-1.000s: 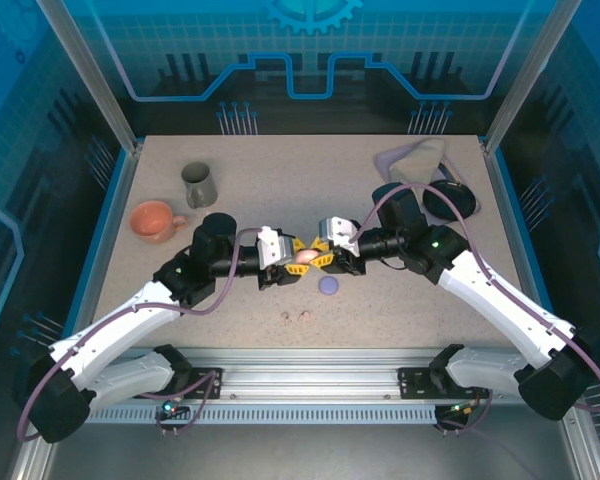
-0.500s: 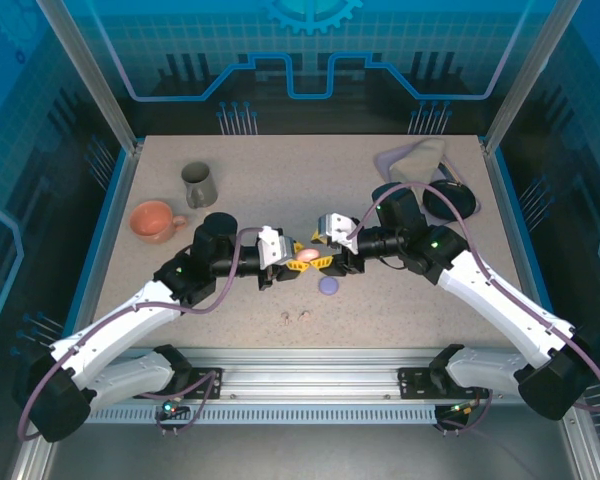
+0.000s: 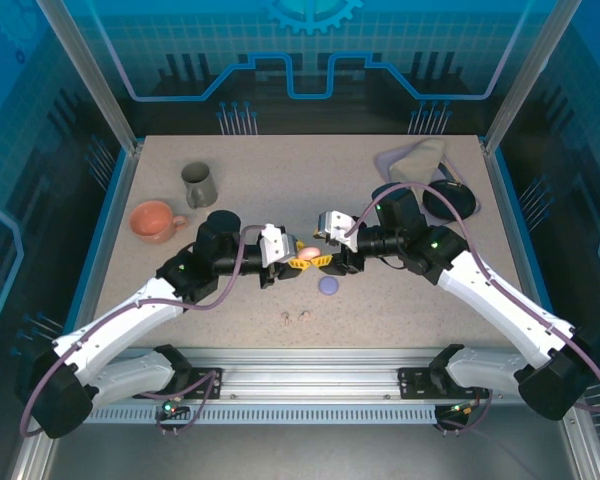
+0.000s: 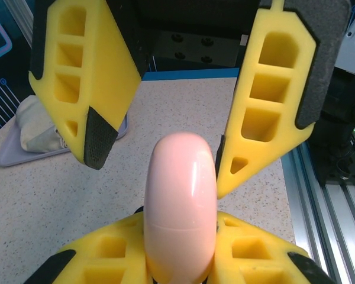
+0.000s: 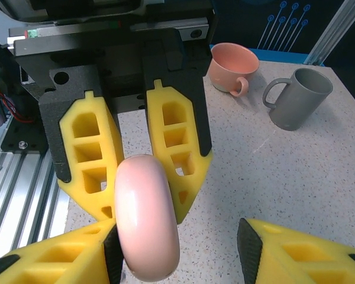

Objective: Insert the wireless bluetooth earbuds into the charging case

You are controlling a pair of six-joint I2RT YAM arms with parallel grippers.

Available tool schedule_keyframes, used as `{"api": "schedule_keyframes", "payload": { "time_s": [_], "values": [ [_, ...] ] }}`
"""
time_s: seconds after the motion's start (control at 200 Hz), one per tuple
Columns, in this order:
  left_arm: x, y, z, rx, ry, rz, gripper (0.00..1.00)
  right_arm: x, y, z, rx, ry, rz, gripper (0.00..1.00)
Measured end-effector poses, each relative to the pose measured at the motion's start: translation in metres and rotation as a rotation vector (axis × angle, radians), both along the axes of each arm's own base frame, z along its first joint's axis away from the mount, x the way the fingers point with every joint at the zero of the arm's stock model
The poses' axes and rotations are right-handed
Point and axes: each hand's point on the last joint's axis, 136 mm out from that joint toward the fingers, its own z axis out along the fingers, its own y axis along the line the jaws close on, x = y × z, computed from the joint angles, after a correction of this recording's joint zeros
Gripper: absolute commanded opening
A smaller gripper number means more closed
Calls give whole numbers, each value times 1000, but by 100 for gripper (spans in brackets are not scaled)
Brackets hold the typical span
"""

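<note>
Left tool [image 4: 180, 263] tight on pink case [image 4: 180, 189]

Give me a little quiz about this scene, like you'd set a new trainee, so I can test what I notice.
1. True or false: the right gripper is clamped on the pink case.
2. Which round thing lies on the table just beside the grippers, toward the arm bases? A) a purple case B) a green ball C) a white plate
3. How many cups stand at the table's far left?

Key
1. False: its jaws stand open, and the left gripper holds the case.
2. A
3. Two: an orange cup and a grey mug.
</note>
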Motion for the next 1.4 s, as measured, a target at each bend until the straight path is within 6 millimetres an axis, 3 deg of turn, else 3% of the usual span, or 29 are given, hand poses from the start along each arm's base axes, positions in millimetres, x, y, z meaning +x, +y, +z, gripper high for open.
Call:
{"api": "schedule_keyframes", "payload": {
  "time_s": [0.8, 0.965, 1.07, 1.261, 1.396],
  "values": [
    [-2, -3, -4, 22, 9, -11, 9, 19, -20, 13, 10, -42, -120, 57],
    [-3, -3, -4, 22, 10, -11, 9, 16, -23, 17, 22, -45, -118, 73],
    [-1, -3, -3, 19, 8, -4, 9, 9, -31, 24, 47, -56, -130, 99],
    [10, 1, -5, 14, 14, 66, 7, -6, -47, 35, 90, -80, -165, 100],
    [12, 10, -14, 2, 31, 123, 6, -4, -57, 28, 95, -20, -259, 100]
  ]
}}
